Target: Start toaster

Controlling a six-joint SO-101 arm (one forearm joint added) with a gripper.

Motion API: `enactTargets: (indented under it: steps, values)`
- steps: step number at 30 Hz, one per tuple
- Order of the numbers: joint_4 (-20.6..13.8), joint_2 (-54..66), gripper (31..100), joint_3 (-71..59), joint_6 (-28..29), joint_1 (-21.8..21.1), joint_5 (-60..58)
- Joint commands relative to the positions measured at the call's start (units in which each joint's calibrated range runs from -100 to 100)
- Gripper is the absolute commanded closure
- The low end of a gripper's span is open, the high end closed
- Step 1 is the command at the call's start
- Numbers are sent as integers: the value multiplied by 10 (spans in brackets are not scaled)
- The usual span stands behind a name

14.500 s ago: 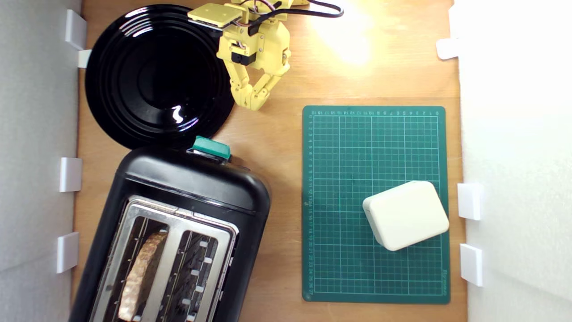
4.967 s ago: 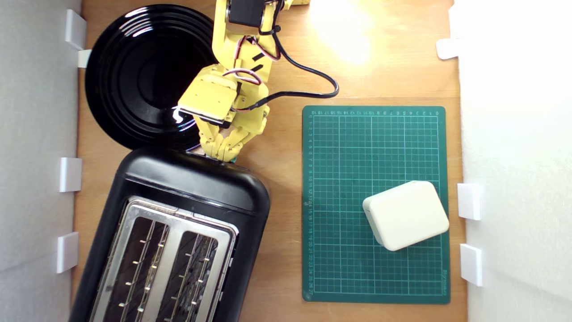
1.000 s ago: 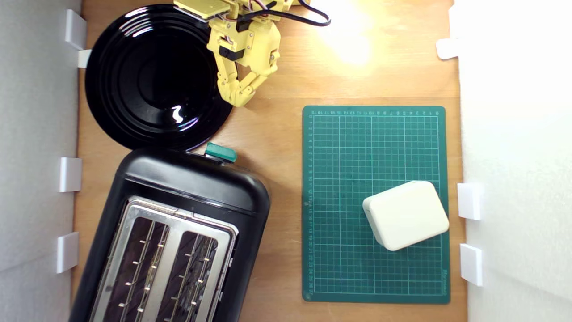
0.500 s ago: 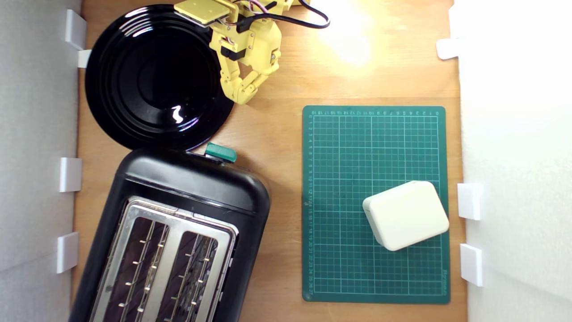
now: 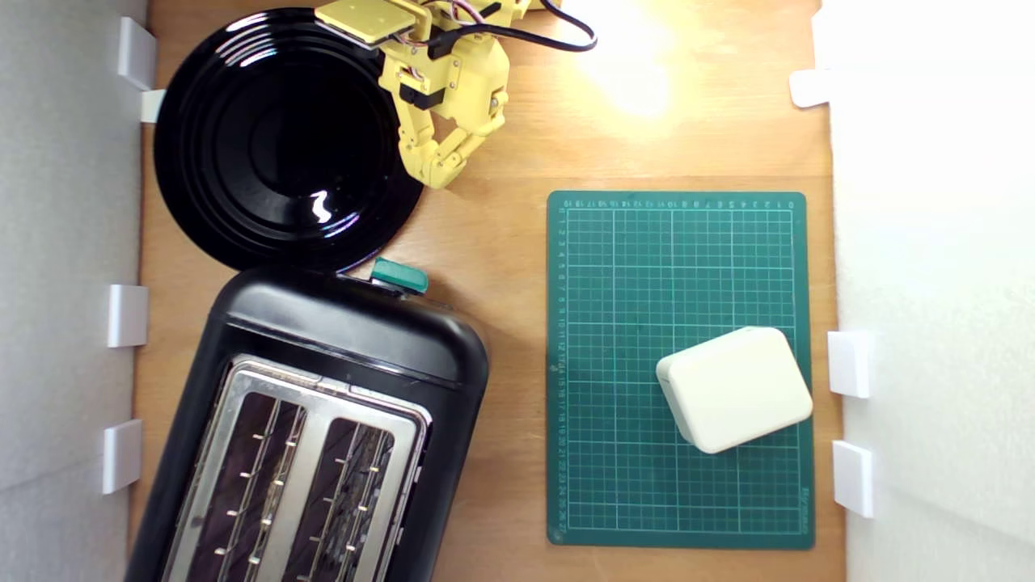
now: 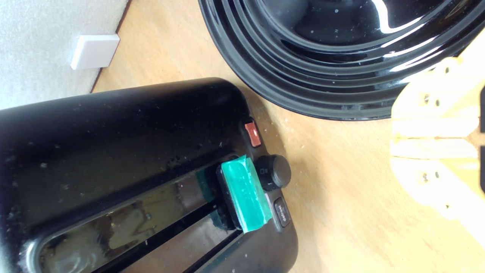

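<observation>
Overhead exterior view straight down; close, oblique wrist view; shared: toaster (image 5: pixel 315 420) (image 6: pixel 125 170) lever end, black plate (image 5: pixel 275 137) (image 6: pixel 341 57).

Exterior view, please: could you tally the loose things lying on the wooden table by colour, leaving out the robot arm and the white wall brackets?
Black: 2, the toaster and the plate.
Green: 1, the cutting mat.
Cream white: 1, the small box, which rests on the mat.
Total: 4.

Glossy black toaster (image 5: pixel 323 420) lies angled at the exterior view's lower left — silver-topped slots, teal lever (image 6: pixel 244 193).
</observation>
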State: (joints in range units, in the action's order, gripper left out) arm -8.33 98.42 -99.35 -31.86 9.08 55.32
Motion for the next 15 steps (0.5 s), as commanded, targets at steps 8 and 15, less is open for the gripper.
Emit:
enactTargets:
  steps: [8,15]
  values:
    - [0,10,989,-5,2,5,6]
    - [-1,10,989,-5,2,5,6]
